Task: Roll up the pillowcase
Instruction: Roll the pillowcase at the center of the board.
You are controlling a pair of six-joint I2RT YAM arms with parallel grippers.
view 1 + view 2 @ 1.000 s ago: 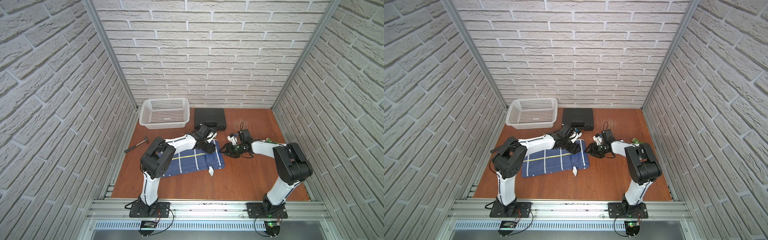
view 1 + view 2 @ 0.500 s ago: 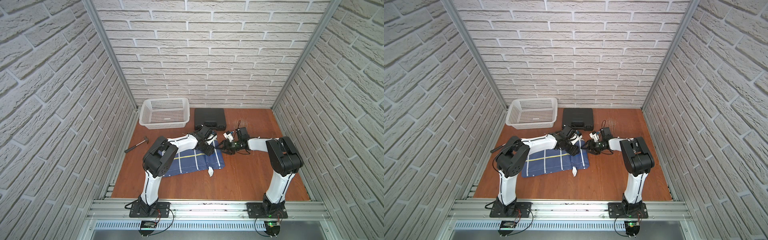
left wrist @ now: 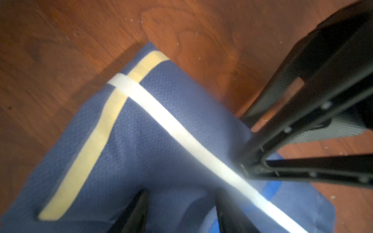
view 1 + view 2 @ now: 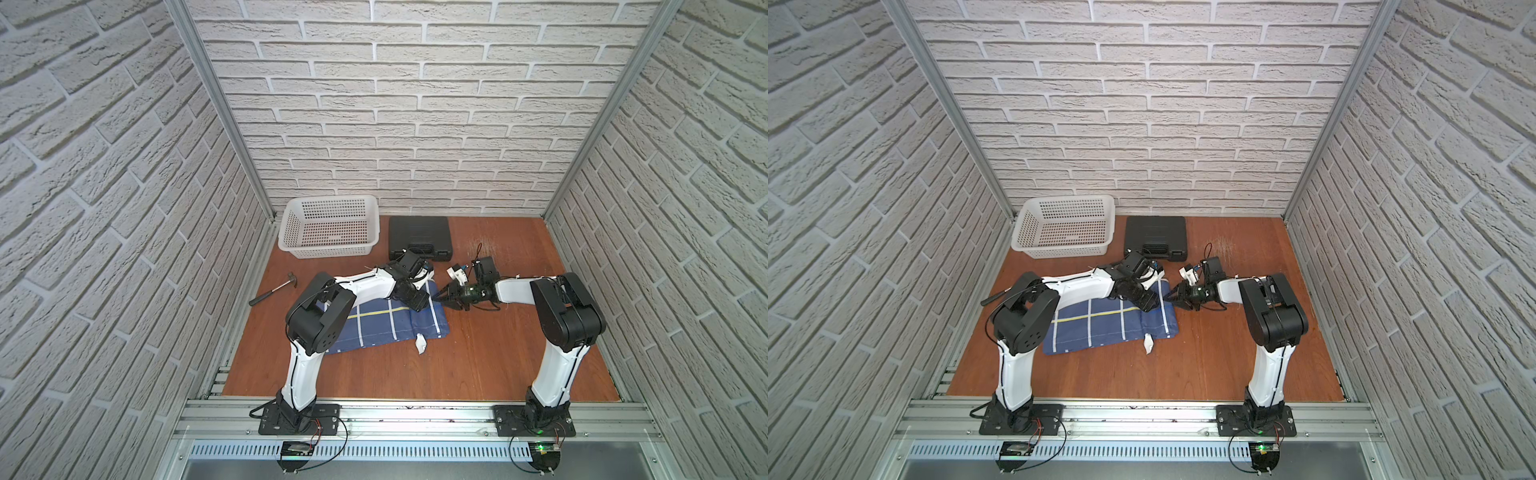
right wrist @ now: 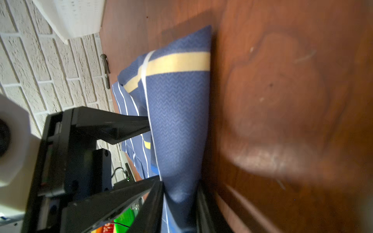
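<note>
The pillowcase, navy with a white grid and a yellow line, lies left of the table's middle; its white care tag sticks out at the near right corner. Its right end is bunched into a raised fold. My left gripper stands on that fold, open, with cloth bulging between its fingers. My right gripper reaches in from the right, open, its fingers on either side of the fold's edge. The two grippers nearly touch.
A white perforated basket stands at the back left, with a black case next to it. A hammer lies by the left wall. Brick walls close in three sides.
My right gripper has come down at the pillowcase's right edge and opened wider. My left gripper's jaws have narrowed over the fold; it has shifted too.
</note>
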